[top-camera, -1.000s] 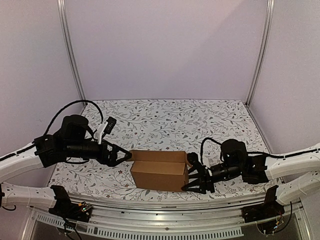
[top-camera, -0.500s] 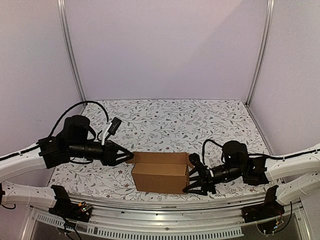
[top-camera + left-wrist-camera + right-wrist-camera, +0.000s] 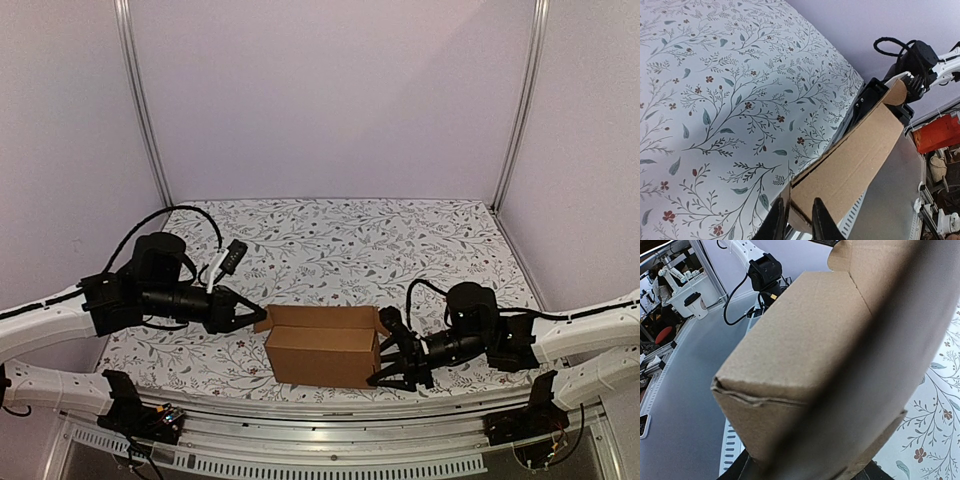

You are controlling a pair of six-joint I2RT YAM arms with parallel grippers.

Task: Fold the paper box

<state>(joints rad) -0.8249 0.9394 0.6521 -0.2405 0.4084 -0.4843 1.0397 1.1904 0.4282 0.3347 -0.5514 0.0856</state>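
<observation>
As its jaws have narrowed, left tool (image 3: 796, 222) pinches paper box (image 3: 850, 160).

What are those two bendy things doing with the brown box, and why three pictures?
They are two robot arms. Each ends in a pincer, like two fingers. One picture comes from a camera up high; the other two come from small cameras on the wrists, so they look very close. A brown box is held above the flowery table. The left pincer pinches a flap at its left end. The right pincer grips the right end.
</observation>
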